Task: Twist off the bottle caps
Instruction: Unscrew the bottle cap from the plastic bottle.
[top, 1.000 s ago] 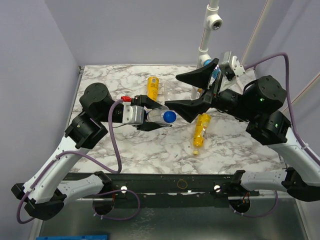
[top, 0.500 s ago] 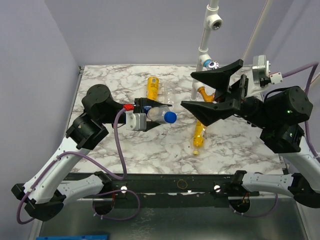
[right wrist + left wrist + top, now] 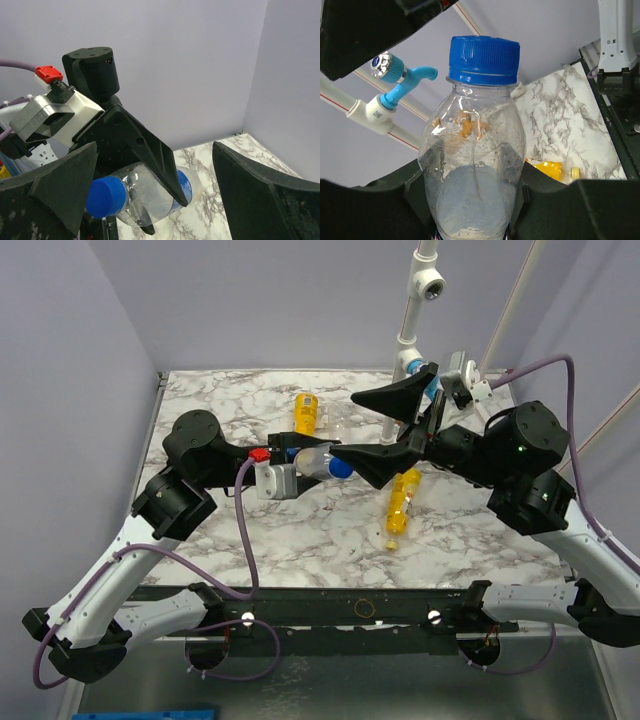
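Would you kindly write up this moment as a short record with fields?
held item: clear bottle, gripped by the left end effector and lifted off the table
cap: blue cap, screwed on the held bottle
right arm: right end effector open, close beside the cap, not gripping it
lying on table: two yellow bottles

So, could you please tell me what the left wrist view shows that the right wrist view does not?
Only the left wrist view shows the yellow bottle lying on the marble table and a blue tap fitting behind. Only the right wrist view shows the left claw from outside, its red connector, a blue label, and the right claw with both fingers spread apart. Both show the clear bottle, blue cap on, gripped in the left claw.
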Tool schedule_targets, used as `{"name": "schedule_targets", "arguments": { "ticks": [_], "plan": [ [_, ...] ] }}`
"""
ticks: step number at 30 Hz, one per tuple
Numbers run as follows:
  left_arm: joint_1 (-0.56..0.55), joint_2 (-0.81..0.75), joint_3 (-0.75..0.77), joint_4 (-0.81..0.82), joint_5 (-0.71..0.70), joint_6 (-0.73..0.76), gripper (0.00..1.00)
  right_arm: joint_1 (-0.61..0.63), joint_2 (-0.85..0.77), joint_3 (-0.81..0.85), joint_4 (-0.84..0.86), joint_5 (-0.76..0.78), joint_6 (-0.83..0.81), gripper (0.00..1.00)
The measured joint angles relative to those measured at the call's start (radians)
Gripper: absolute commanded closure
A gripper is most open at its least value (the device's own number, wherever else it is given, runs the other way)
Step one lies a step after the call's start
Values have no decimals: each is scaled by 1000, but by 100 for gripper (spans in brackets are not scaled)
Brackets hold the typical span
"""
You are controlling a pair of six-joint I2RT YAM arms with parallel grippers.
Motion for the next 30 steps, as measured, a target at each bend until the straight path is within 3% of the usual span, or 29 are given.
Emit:
{"name": "schedule_targets", "arguments": {
  "ticks": [12, 18, 27, 30],
  "plan": [
    [0, 29, -34, 132, -233, -306, 100, 0, 30, 2, 10, 72, 8, 3],
    [0, 48, -34, 159, -303, -387, 100, 0, 105, 3, 14, 183, 27, 17],
    [0, 48, -34, 180, -330, -438, 100, 0, 68, -36, 109, 237, 55, 43],
    [0, 48, -34, 186, -332, -452, 100, 0, 58, -36, 133, 237, 64, 46]
  ]
}}
